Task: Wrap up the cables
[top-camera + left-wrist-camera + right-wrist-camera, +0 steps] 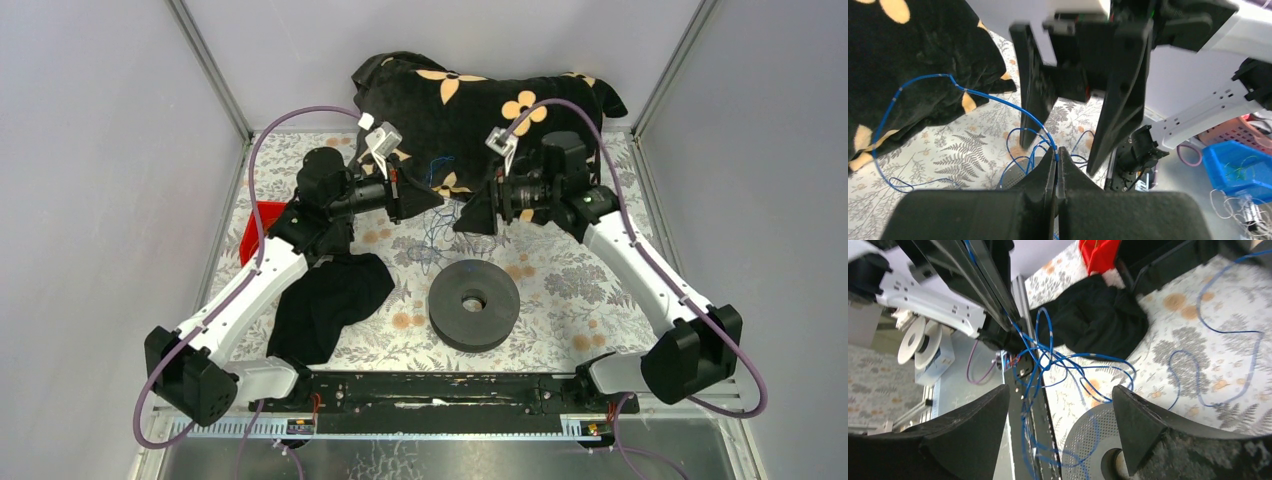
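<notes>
Left hand (1056, 159) is clenched: its two black fingers press flat together at the bottom centre of the left wrist view, and one strand of the cables (982, 94) goes into the seam at the tip, so it is grasping the wire. Right hand (1060, 390) is released, and its fingers stand wide apart with nothing held between them. The cables lie as a loose blue tangle in the middle of the top view, between the two hands and just above the spool (474, 303). One loop climbs onto the black cloth with orange flowers (470, 100) in the upper part of the frame. I judge this wire to be very light and soft. It holds no shape of its own, it is smooth enough to slip from flat fingers, and it catches easily on itself. A single free strand seems the best place to take hold, not the knot of loops. The spool is a thick, matt, dark grey disc with a round hole in the centre, and it looks heavy enough to stay in place. The surface (560, 280) has a pale covering printed with ferns and flowers.
</notes>
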`<state>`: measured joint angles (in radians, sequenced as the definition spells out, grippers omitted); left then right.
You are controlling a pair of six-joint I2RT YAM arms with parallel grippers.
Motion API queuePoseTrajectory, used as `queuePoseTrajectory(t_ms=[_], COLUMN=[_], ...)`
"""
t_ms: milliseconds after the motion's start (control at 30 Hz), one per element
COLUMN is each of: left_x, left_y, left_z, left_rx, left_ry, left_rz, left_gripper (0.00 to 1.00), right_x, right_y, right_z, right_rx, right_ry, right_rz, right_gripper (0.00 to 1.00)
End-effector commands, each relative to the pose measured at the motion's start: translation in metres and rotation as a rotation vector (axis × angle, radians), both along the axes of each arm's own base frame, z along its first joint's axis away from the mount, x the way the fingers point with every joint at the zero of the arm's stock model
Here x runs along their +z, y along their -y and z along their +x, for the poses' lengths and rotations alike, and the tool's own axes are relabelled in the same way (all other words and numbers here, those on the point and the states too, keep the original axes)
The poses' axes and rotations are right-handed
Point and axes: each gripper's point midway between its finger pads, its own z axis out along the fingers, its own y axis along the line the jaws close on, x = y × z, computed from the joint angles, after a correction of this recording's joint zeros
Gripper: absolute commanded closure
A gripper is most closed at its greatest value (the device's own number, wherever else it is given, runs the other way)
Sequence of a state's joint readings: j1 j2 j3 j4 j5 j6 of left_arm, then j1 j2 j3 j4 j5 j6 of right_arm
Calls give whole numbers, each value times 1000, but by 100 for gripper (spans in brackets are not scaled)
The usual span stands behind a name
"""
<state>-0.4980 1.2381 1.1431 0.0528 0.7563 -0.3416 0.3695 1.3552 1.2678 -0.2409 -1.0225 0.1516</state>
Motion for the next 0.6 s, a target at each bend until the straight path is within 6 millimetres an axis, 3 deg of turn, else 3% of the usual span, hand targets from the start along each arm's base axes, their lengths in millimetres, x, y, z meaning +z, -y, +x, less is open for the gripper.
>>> queuePoseTrajectory(t_ms=[0,67,167,233,333,467,567], left_x=[19,20,20,20,17,13,12], left_y=[4,4,1,-8,-22,-43,-54], left_z=[0,1,4,12,29,52,61], left_rx=[-33,-37,-25,20,122,253,309], left_ry=[-17,-32,-34,-39,-58,-87,-100], left_rz=[-97,-111,-122,-124,-124,-110,-114], left_gripper=[100,100,100,100,100,100,100], right_x=[-14,-21,-21,-24,-25,-17,-18], right_y=[-21,-28,-29,-19,7,57,89], right_z=[-19,-21,-13,2,27,58,69], right_rx=[115,129,91,-5,-190,-460,-587], right_ry=[98,99,102,144,209,242,279], right_rz=[-3,-17,-42,-121,-232,-348,-462], right_gripper=[20,28,62,81,98,100,100])
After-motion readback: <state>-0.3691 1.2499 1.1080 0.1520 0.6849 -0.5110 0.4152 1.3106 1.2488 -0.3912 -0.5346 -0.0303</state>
